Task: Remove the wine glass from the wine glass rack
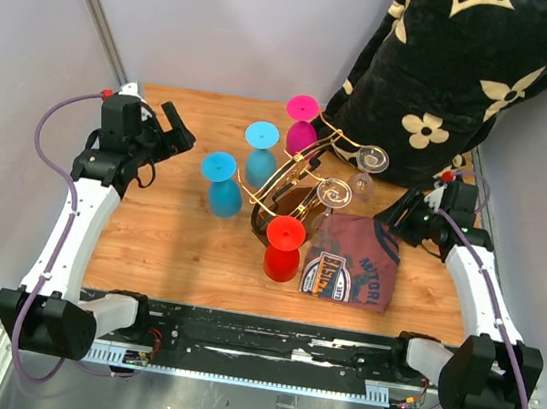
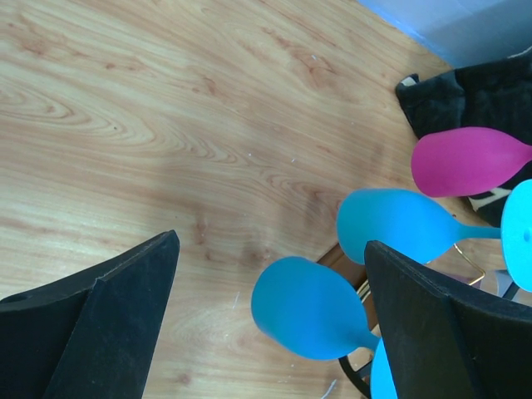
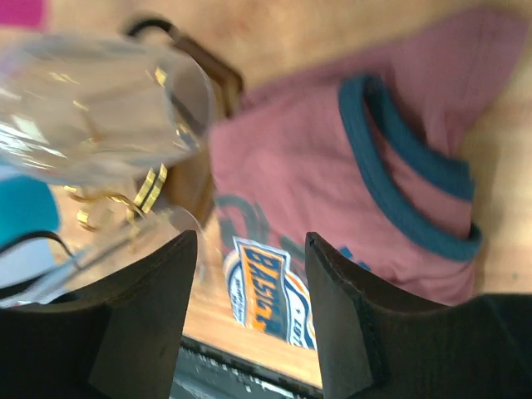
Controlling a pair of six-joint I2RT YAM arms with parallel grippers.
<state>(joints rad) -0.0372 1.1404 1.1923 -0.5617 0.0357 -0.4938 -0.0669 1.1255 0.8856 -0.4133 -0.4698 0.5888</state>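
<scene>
Status: we see left claw (image 2: pixel 270 241) spread beside blue glasses (image 2: pixel 312 307), right claw (image 3: pixel 249 237) spread, empty, near clear wine glass (image 3: pixel 100 108) on wine glass rack (image 1: pixel 299 204).

1. The wine glass rack (image 1: pixel 290 195) stood near the middle of the desk (image 1: pixel 158 240).
2. 6 glasses hung foot-up around it. The rear glass (image 1: pixel 301 133) was behind it. The left-rear glass (image 1: pixel 259 157) and left-front glass (image 1: pixel 220 189) were on its left. The front glass (image 1: pixel 283 251) was before it. The right-rear glass (image 1: pixel 366 173) and right-front glass (image 1: pixel 333 194) were on its right.
3. A shirt (image 1: pixel 351 267) lay flat on the desk, just right of the front glass and before the 2 right-hand glasses.
4. A cushion (image 1: pixel 462 78) leaned behind the desk's rear right corner.
5. The left end effector (image 1: pixel 180 130) sat at the rear left, apart from the left-hand glasses. The right end effector (image 1: pixel 390 220) sat near the shirt's rear right corner.
</scene>
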